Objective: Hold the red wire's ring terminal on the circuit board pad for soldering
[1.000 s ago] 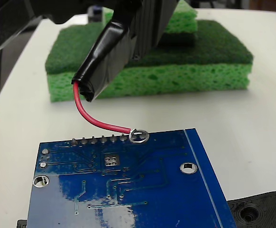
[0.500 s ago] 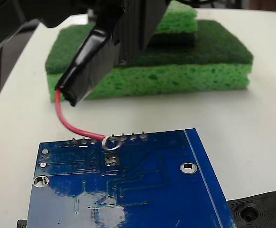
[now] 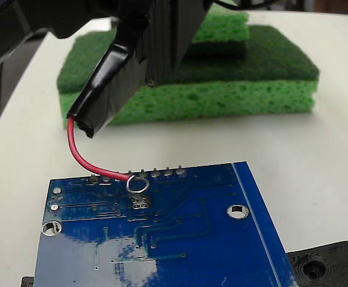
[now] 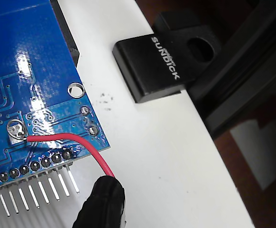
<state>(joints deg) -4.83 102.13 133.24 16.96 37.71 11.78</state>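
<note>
On the white counter (image 3: 329, 155), before green sponges (image 3: 222, 89), lies the circuit board (image 3: 180, 239). The gripper (image 3: 156, 42) carries the red wire (image 3: 81, 158) by its black sleeve; whether its fingers are clamped cannot be told. Since a second ago the ring terminal (image 3: 137, 184) has slid left off the pin row, now just above the pad (image 3: 140, 203). In the fixed view the wire curves down, then runs rightward.

My white table (image 3: 317, 149) spreads pale and matte under me, its rounded edge curving off at ten o'clock in the fixed view, dim floor beyond. Green sponges (image 3: 222, 89) stack at twelve o'clock. In my wrist view, a black block marked SUNDICK (image 4: 150, 64) overhangs the table's edge at one o'clock.
</note>
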